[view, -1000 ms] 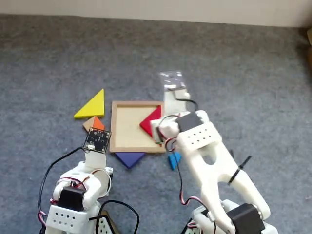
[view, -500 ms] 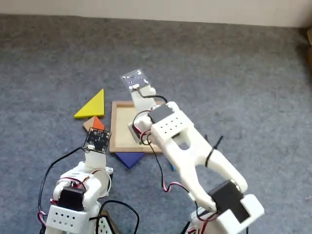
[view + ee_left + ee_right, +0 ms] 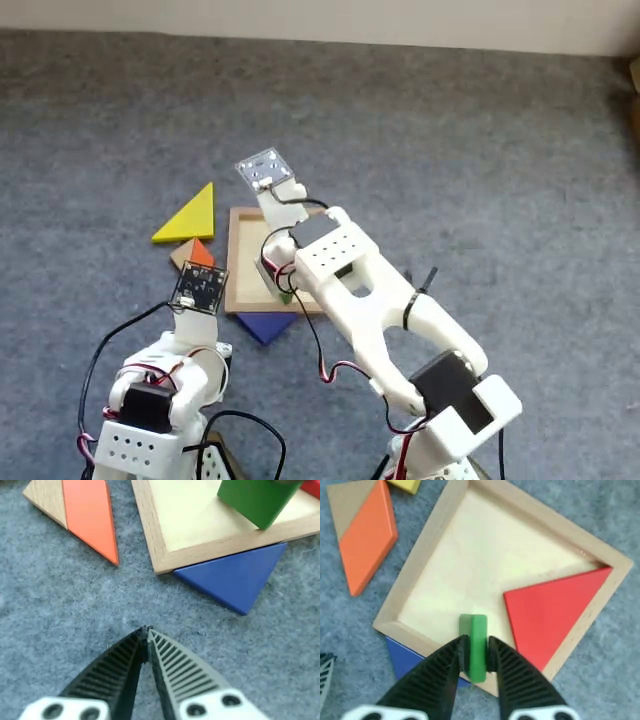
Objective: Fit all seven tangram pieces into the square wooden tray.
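A square wooden tray (image 3: 470, 565) is being shown on a grey carpeted surface (image 3: 480, 150), with two robot arms reaching towards it. A green tangram piece (image 3: 473, 625) is being grasped on edge by the right end effector (image 3: 476, 647), a finger pressed to each flat face. The piece is being held tilted over the inside of the tray, close to the rim nearest the arms; whether it is touching the tray floor cannot be told. A red triangle (image 3: 550, 610) is lying flat in the tray, filling one corner, just beside the green piece. A blue triangle (image 3: 235, 577) is lying outside, its long edge touching that near rim. On the tray's left, an orange parallelogram (image 3: 90, 515) is being shown edge to edge with a plain wooden triangle (image 3: 47, 497), and a yellow triangle (image 3: 190, 218) is lying just beyond them. The left end effector (image 3: 146, 630) is being kept clenched and empty over bare carpet, near the blue triangle.
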